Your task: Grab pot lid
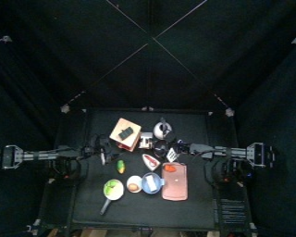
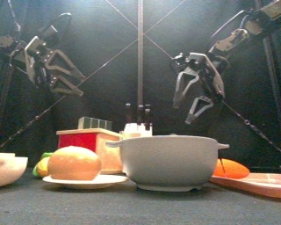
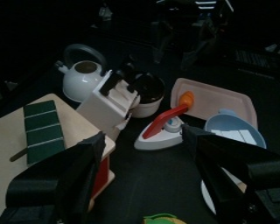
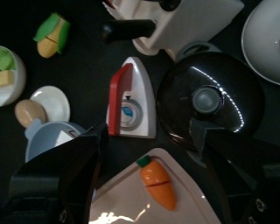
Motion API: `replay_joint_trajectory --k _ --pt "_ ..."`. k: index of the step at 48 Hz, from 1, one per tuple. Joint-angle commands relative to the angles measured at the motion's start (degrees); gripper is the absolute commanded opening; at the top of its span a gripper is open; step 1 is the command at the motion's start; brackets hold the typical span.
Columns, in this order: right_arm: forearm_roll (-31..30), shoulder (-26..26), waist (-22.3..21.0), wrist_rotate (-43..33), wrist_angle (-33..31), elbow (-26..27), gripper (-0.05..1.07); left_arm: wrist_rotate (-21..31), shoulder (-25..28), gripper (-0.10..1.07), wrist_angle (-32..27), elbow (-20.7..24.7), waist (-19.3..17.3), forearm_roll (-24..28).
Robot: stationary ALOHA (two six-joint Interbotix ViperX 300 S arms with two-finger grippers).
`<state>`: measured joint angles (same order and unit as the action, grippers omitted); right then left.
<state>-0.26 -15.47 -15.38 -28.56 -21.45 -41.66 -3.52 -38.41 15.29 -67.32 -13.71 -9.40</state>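
Observation:
The pot lid [image 4: 206, 96] is round and dark-glossy with a knob at its centre. It lies on a white pot beside a small red-and-white iron [image 4: 130, 103]. In the top view the lid [image 1: 163, 145] sits near the table's middle, right of the tan box [image 1: 126, 131]. My right gripper [image 4: 149, 188] hovers open and empty above the lid's near side, a little to its right in the top view [image 1: 188, 151]. My left gripper [image 3: 154, 179] is open and empty at the table's left [image 1: 99, 155]. The lid also shows in the left wrist view [image 3: 149, 87]. It is hidden in the front view.
A white kettle [image 3: 81, 79] stands at the back. A pink tray [image 4: 119, 206] holds a carrot [image 4: 157, 173]. Blue and white bowls [image 4: 49, 122], a green-filled pan [image 4: 3, 66] and a white block [image 3: 111, 101] crowd around. A big grey bowl [image 2: 167, 158] fills the front view.

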Motion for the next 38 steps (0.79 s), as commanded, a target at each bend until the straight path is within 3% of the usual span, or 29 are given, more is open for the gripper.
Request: replay_joint_trajectory --k 1,17,38 --pt "-2.37 -0.09 -0.44 0.26 0.00 1.32 1.02 -0.09 -0.79 1.01 0.44 0.44 -0.18 0.00" --pt "-8.70 0.79 -1.58 0.35 -0.09 0.35 1.02 -0.09 -2.81 1.01 0.53 -0.53 0.09 0.18" --pt "-12.83 6.33 -3.69 0.44 0.62 1.14 1.02 -0.09 -2.72 1.01 0.44 -1.05 -0.44 0.79"
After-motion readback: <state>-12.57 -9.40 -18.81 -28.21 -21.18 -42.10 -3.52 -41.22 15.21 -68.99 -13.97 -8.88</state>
